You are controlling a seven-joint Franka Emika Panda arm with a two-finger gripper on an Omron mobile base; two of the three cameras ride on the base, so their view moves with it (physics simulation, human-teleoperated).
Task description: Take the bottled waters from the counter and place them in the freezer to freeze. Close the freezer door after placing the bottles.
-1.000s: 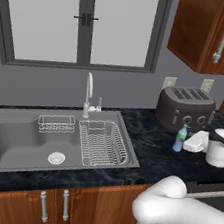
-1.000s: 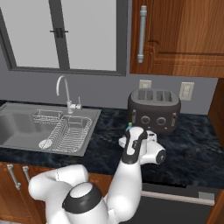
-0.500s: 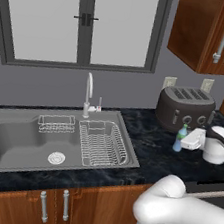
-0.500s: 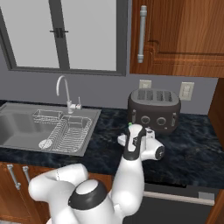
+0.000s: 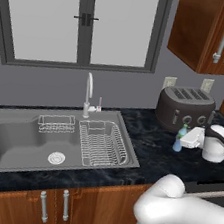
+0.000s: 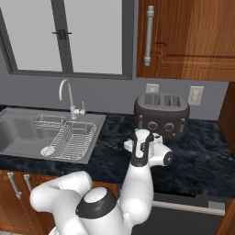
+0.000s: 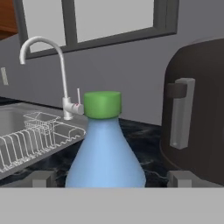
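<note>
As gripper (image 7: 112, 178) gapes, bottle (image 7: 105, 148) seemingly unheld

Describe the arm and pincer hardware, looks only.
Glossy white arm of rounded, bulbous segments with dark grey joint caps and a black band near the wrist. The pincer has a white boxy hand; its two fingertips are small, dark grey and blocky in the hand view. No cables or markings visible.

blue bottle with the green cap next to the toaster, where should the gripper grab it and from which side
Grip the pale blue bottle low on its wide body, coming in level from the side away from the toaster, as the open gripper is lined up now. It stands upright on the counter and flares from a narrow neck under the green cap, so the fingertips probably hold steadier around the broad lower part.
</note>
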